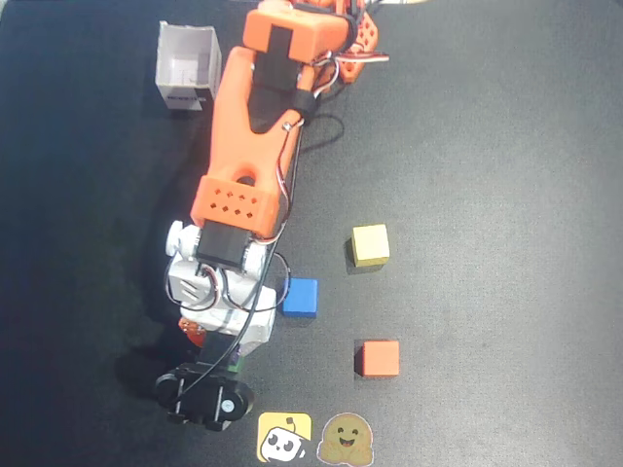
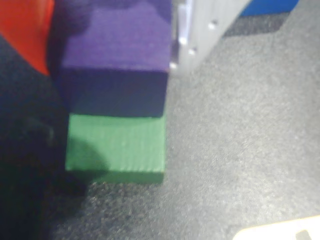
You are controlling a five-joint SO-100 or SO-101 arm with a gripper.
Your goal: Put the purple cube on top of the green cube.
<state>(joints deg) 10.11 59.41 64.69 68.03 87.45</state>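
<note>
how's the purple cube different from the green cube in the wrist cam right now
Colour: the purple cube is dark purple, the green cube dark green.
Level: in the wrist view the purple cube sits above the green cube, covering part of its top.
Contact: the purple cube sits between the gripper's white finger and orange finger; the green cube rests on the black table, no finger on it.
Both look like plain matte blocks of similar width.

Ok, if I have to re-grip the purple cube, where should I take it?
Pinch the purple cube on two opposite flat sides, coming from above. It is over the green cube, so stay high to avoid catching that too.
</note>
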